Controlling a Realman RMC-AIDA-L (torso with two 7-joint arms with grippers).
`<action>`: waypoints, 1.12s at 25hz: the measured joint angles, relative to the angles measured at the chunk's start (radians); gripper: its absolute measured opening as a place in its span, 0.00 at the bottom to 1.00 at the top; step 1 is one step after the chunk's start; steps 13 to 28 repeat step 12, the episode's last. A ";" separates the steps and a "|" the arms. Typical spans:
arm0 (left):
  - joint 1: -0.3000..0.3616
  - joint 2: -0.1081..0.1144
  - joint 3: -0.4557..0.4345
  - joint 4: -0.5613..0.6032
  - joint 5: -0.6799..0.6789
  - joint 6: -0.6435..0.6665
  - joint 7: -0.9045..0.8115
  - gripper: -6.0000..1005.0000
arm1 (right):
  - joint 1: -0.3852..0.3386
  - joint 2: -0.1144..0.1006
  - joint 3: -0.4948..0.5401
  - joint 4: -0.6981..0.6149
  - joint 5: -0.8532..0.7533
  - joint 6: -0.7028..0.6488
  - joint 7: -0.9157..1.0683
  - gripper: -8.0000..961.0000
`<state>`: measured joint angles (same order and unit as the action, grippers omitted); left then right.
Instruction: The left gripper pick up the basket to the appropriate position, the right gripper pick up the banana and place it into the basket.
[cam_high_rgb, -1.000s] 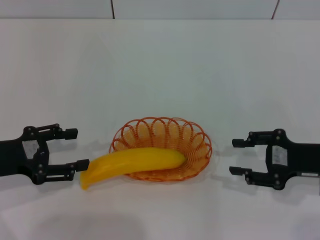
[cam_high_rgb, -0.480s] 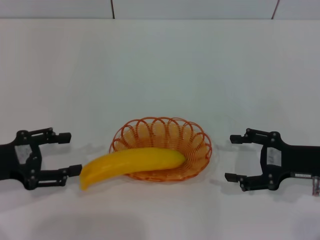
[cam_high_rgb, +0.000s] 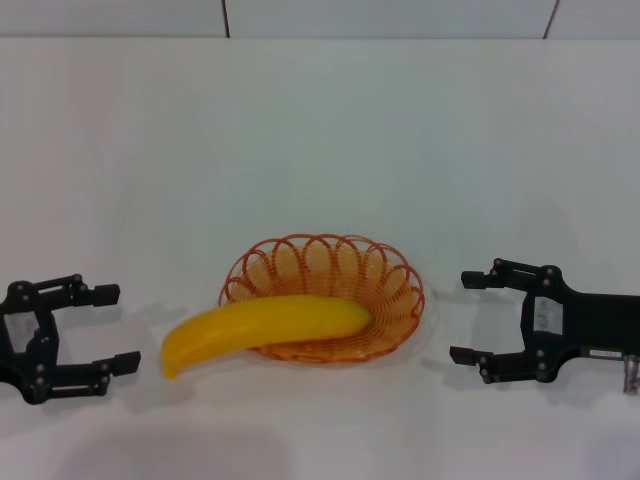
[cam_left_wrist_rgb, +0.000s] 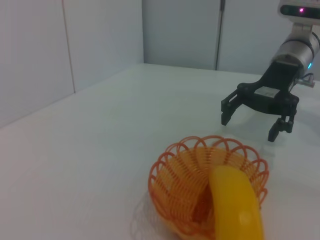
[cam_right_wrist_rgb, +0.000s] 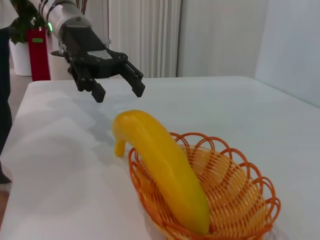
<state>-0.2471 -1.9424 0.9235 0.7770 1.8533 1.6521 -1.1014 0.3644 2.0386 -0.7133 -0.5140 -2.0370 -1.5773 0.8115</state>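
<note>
White table (cam_high_rgb: 320, 130), basket (cam_high_rgb: 395, 275) (orange wire) with banana (cam_high_rgb: 265, 325) half overhanging.

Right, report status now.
Left gripper open, left of banana. Right gripper open, right of basket. Banana lies in basket, one end overhanging rim. Nothing obstructing.

The basket (cam_high_rgb: 325, 297) is set mid-desk (cam_high_rgb: 320, 140); the banana (cam_high_rgb: 262, 328) is laid in it, one end overhanging the left rim.
</note>
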 joint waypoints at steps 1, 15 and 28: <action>-0.002 0.000 0.000 0.000 0.002 0.000 0.000 0.81 | 0.001 0.000 0.000 0.000 0.000 0.000 0.000 0.93; -0.003 -0.002 0.000 -0.001 0.004 0.000 -0.001 0.81 | 0.007 -0.001 0.000 0.000 0.000 -0.003 -0.001 0.93; -0.003 -0.002 0.000 -0.001 0.004 0.000 -0.001 0.81 | 0.007 -0.001 0.000 0.000 0.000 -0.003 -0.001 0.93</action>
